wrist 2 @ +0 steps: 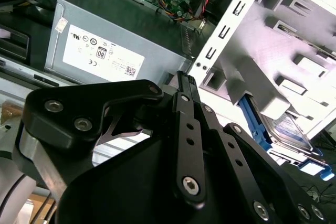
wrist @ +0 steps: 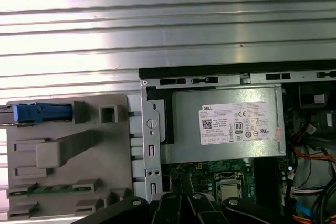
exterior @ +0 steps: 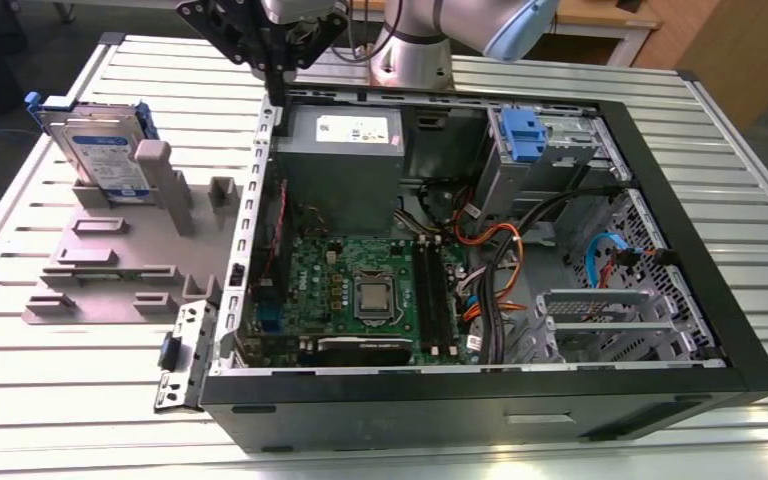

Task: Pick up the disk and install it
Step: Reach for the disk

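The disk (exterior: 97, 150) is a silver drive with a white-and-blue label in a blue frame. It stands on edge in a slot at the far end of the grey holder (exterior: 104, 270), at the exterior view's left. It also shows in both wrist views as the disk (wrist 2: 286, 129) and as the disk's blue top edge (wrist: 39, 113). My gripper (exterior: 277, 92) hangs above the case's far left corner, to the right of the disk and apart from it. The black fingers (wrist 2: 184, 85) are shut together with nothing between them.
The open computer case (exterior: 704, 200) lies on the slatted metal table (exterior: 37, 420). Inside are a grey power supply (exterior: 344, 150), the green motherboard (exterior: 357, 290), loose cables (exterior: 491, 240) and a drive bay with a blue carrier (exterior: 524, 135). The arm's base (exterior: 411, 55) stands behind the case.
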Robot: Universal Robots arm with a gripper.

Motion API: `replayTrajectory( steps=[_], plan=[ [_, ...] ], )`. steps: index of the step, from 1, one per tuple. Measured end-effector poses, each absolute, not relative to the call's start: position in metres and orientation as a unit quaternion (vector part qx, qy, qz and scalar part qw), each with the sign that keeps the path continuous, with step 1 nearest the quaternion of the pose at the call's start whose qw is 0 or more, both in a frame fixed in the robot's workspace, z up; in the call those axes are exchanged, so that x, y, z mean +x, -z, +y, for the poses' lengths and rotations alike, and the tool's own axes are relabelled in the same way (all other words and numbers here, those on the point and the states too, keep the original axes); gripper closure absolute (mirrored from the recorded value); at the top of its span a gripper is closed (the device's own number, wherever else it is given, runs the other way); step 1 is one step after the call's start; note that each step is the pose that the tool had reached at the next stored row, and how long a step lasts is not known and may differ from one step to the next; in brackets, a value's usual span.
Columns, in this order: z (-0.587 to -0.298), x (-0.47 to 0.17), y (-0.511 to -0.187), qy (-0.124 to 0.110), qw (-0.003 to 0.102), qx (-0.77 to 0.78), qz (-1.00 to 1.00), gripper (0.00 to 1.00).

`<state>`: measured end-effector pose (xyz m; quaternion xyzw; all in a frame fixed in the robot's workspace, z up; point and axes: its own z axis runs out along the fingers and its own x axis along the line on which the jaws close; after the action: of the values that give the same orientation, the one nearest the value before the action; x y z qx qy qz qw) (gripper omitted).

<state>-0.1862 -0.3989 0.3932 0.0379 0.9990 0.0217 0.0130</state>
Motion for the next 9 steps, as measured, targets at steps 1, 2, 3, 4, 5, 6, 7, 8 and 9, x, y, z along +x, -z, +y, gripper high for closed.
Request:
replayTrajectory(
  steps=[1, 2, 3, 4, 5, 6, 7, 8, 9],
  plan=[
    [-0.3989, -0.1864, -0.3932, -0.022, 0.013, 0.038, 0.999, 0.89],
    [-0.3989, -0.1866, -0.3932, -0.022, 0.013, 0.038, 0.999, 0.89],
    [-0.3989, -0.1868, -0.3932, -0.022, 0.013, 0.038, 0.999, 0.89],
    [-0.3989, -0.1870, -0.3932, -0.022, 0.013, 0.038, 0.999, 0.89],
    [-0.3989, -0.1885, -0.3932, -0.022, 0.013, 0.038, 0.999, 0.89],
    [-0.3989, -0.1899, -0.3932, -0.022, 0.013, 0.038, 0.999, 0.89],
    [-0.3989, -0.1899, -0.3932, -0.022, 0.013, 0.038, 0.999, 0.89],
    [-0.3989, -0.1899, -0.3932, -0.022, 0.013, 0.038, 0.999, 0.89],
    [-0.3989, -0.1900, -0.3932, -0.022, 0.013, 0.038, 0.999, 0.89]
  ],
)
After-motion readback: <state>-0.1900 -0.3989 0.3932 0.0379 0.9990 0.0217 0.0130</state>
